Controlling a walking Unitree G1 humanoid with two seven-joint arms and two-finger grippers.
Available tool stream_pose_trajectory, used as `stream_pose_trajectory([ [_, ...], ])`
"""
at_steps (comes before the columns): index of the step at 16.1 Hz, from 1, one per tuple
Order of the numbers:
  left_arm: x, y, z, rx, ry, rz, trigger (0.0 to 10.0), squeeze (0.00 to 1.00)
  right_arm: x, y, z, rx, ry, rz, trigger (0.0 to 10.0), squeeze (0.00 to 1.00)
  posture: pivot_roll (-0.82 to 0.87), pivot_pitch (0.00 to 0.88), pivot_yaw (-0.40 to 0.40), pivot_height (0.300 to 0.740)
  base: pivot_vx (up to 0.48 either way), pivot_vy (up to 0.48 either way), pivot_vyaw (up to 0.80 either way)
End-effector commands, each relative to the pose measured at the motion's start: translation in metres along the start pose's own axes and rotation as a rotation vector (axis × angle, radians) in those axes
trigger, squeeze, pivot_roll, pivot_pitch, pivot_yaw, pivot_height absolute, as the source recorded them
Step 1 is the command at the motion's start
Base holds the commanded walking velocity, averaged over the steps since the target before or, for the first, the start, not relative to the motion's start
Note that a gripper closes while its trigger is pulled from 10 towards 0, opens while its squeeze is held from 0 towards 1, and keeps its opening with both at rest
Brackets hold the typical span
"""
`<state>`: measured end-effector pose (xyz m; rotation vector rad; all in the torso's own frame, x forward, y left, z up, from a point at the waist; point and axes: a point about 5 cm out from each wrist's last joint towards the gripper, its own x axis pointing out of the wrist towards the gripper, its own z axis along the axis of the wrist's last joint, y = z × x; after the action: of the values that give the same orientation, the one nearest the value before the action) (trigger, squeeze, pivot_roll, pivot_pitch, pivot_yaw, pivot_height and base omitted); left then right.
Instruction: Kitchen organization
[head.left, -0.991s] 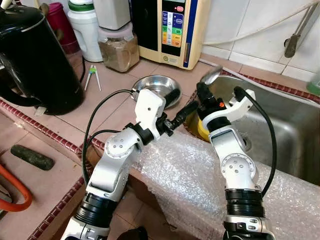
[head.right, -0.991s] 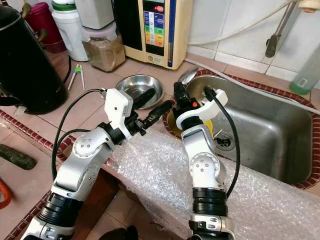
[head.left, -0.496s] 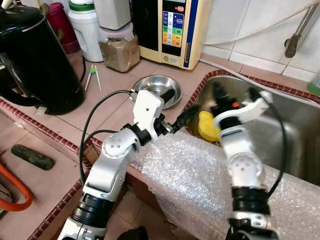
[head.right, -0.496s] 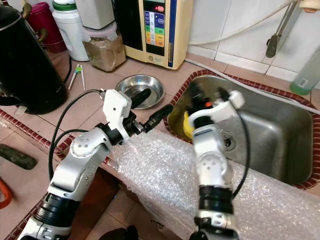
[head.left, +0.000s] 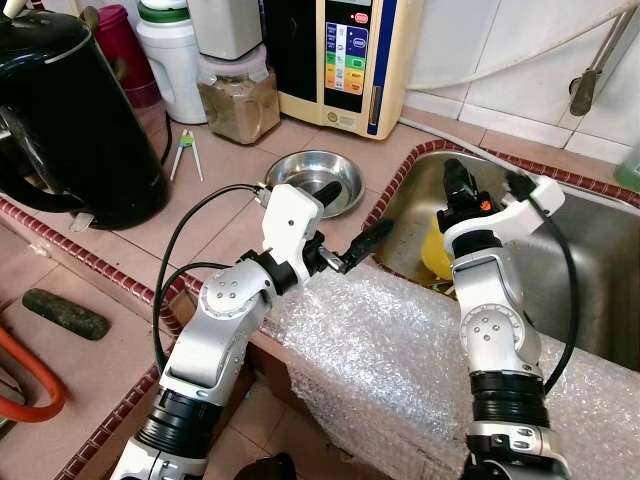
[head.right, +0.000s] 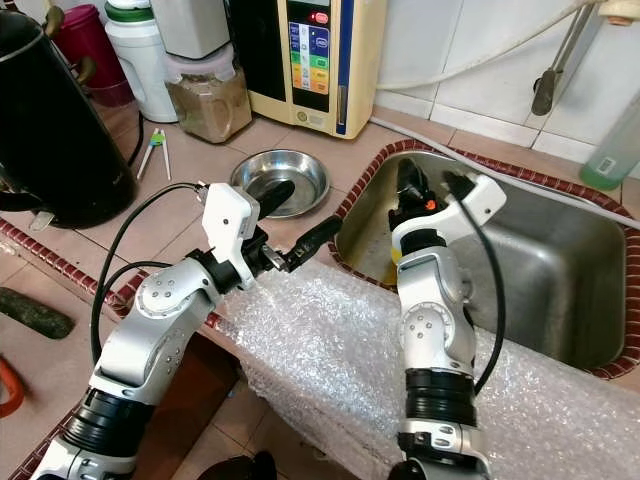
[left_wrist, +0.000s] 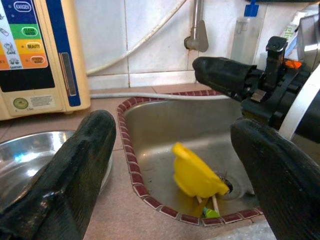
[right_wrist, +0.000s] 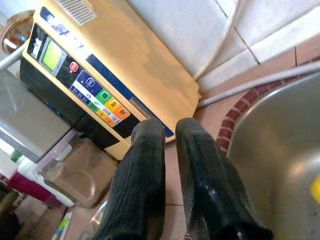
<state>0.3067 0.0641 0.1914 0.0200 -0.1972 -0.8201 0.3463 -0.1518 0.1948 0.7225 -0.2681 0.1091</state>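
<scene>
Yellow scoop (left_wrist: 194, 174) in the sink (left_wrist: 155, 122), half-hidden behind the right gripper (right_wrist: 170, 137), jaws clenched empty; left gripper (left_wrist: 175, 165) jaws released.

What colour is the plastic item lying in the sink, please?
Yellow item; it shows best in the left wrist view.

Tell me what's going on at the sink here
A humanoid robot stands at a tiled kitchen counter. Its right gripper hangs over the steel sink with fingers nearly together, holding nothing. The left gripper hovers open at the sink's edge, near a small steel bowl. A yellow plastic piece lies in the sink by the drain.
</scene>
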Motion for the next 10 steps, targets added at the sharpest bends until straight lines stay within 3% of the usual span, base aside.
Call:
stream_pose_trajectory([
  [1, -0.003, 0.003, 0.0, 0.008, 0.012, 0.009, 10.0, 1.0, -0.001, 0.001, -0.002, -0.058, 0.008, 0.019, 10.0, 0.0, 0.05, 0.104, 0.037, 0.74, 0.0, 0.0, 0.0],
  [2, -0.004, 0.008, -0.003, 0.017, 0.026, 0.043, 10.0, 1.0, -0.004, 0.001, 0.0, -0.216, 0.012, 0.047, 10.0, 0.0, 0.05, 0.104, 0.037, 0.74, 0.0, 0.0, 0.0],
  [3, -0.004, 0.022, -0.005, 0.025, 0.043, 0.144, 10.0, 1.0, -0.008, -0.002, 0.001, -0.317, 0.02, 0.052, 10.0, 0.0, 0.04, 0.105, 0.037, 0.74, 0.0, 0.0, 0.0],
  [4, -0.003, 0.028, -0.005, 0.03, 0.05, 0.188, 10.0, 1.0, -0.009, -0.003, 0.001, -0.33, 0.024, 0.052, 10.0, 0.0, 0.04, 0.105, 0.037, 0.74, 0.0, 0.0, 0.0],
  [5, -0.001, 0.045, -0.006, -0.019, 0.056, 0.299, 10.0, 1.0, -0.014, -0.003, 0.001, -0.338, 0.04, 0.06, 10.0, 0.0, 0.03, 0.109, 0.039, 0.74, 0.0, 0.0, 0.0],
  [6, -0.001, 0.045, -0.006, -0.019, 0.056, 0.299, 10.0, 1.0, -0.014, -0.003, 0.001, -0.338, 0.04, 0.06, 10.0, 0.0, 0.03, 0.109, 0.039, 0.74, 0.0, 0.0, 0.0],
  [7, 0.001, 0.061, -0.008, -0.072, 0.074, 0.395, 10.0, 1.0, -0.022, 0.005, -0.006, -0.352, 0.096, 0.122, 10.0, 0.0, 0.02, 0.115, 0.042, 0.74, 0.0, 0.0, 0.0],
  [9, 0.004, 0.069, -0.011, -0.122, 0.086, 0.445, 10.0, 1.0, -0.03, 0.012, -0.015, -0.416, 0.151, 0.173, 10.0, 0.0, 0.02, 0.117, 0.045, 0.74, 0.0, 0.0, 0.0],
  [10, 0.007, 0.078, -0.015, -0.162, 0.105, 0.502, 10.0, 1.0, -0.042, 0.024, -0.023, -0.477, 0.181, 0.241, 10.0, 0.0, 0.0, 0.124, 0.054, 0.74, 0.0, 0.0, 0.0],
])
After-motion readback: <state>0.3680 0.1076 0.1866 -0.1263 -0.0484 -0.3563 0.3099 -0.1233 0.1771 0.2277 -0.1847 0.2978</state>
